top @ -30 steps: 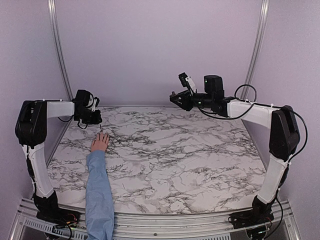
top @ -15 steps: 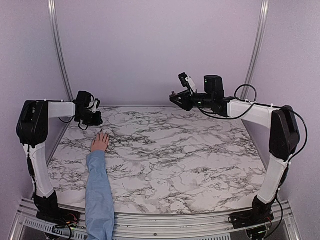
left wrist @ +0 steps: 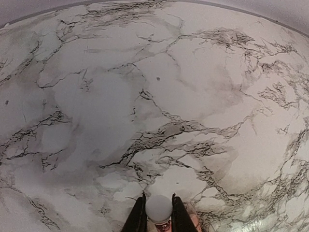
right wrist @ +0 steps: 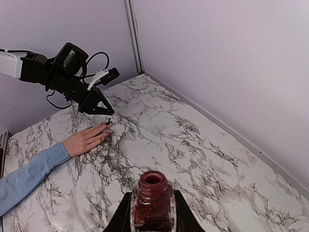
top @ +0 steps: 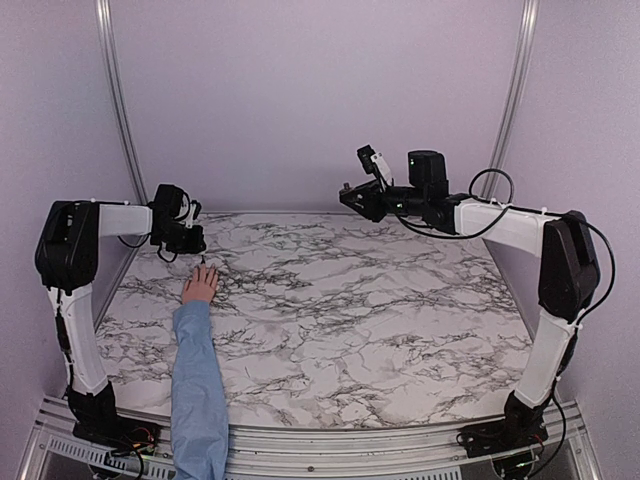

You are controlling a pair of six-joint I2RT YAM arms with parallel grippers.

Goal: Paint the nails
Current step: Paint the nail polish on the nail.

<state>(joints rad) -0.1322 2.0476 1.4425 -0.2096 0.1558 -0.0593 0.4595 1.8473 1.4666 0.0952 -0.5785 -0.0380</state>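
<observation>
1. Viewing from above: left gripper (top: 194, 247), clenched, hangs just beyond the nails (top: 208, 269), at the far left; the hand (top: 200, 286) lies near-to-far.
2. Left wrist: brush cap (left wrist: 159, 208) clamped between the jaws.
3. Right wrist: right gripper (right wrist: 153, 209) grasps the open bottle (right wrist: 153, 192), well right of the nails.

Top view high, facing marble table (top: 350, 330); left wrist close above it, right wrist looking across it

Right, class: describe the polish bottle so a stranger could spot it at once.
Start at the marble table, then find the right pincer, raised above its far side. Clamped there is a small glass bottle of dark red polish; unlike the white cap in the left pincer, its neck is open.
</observation>
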